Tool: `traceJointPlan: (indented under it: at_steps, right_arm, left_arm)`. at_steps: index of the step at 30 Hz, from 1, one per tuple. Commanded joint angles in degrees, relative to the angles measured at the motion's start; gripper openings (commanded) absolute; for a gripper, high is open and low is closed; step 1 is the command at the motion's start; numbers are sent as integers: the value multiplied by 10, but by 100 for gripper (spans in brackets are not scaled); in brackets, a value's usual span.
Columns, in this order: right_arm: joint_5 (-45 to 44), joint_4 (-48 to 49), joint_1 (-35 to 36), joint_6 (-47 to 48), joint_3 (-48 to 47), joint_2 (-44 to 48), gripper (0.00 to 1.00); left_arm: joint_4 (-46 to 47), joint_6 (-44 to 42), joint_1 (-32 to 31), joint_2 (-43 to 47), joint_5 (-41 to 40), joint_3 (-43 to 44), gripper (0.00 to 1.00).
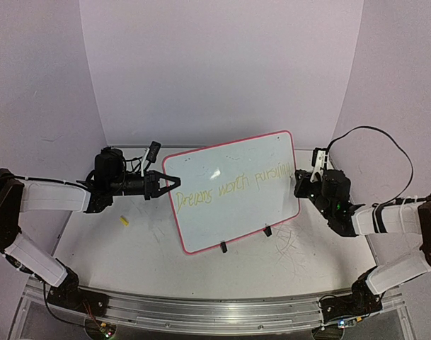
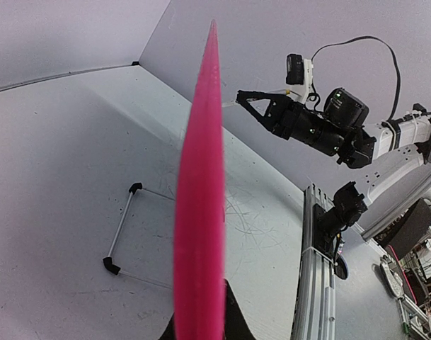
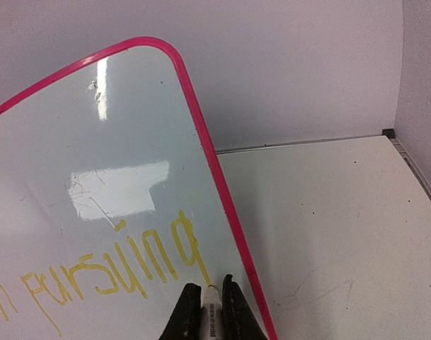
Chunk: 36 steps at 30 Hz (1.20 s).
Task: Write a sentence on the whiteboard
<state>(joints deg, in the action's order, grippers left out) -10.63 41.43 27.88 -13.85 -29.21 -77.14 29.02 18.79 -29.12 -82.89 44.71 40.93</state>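
The whiteboard (image 1: 236,219) stands tilted on its black legs (image 1: 223,247) at the middle of the surface (image 1: 130,248), pink rim all round. The left end effector (image 1: 171,182) is clenched on the board's left edge. The right end effector (image 1: 300,178) grasps a marker (image 3: 211,312), whose tip touches the board just below the last letter of the sentence (image 1: 233,185), a yellow line reading roughly "Dreams worth pursuing". A small yellow piece (image 1: 123,221) lies on the surface left of the board.

Robot lab, white backdrop (image 1: 222,64), aluminium rail (image 1: 201,312), cables (image 1: 385,138)
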Motion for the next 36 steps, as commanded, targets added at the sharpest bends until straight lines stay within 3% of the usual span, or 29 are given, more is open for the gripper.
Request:
traceJointPlan:
  at_steps: [1, 14, 21, 36]
  right_arm:
    - [16, 5, -2, -10, 2, 7, 0]
    - [24, 10, 11, -15, -13, 24, 0]
    - [-1, -20, 6, -29, 31, 104, 0]
    - [-1, 20, -6, -8, -3, 43, 0]
  left_arm:
    - [-41, -65, 8, 4, -37, 1, 0]
    - [-42, -62, 8, 3, -39, 3, 0]
    - [-43, -64, 8, 9, -51, 0, 0]
    - [-45, -64, 8, 8, -45, 1, 0]
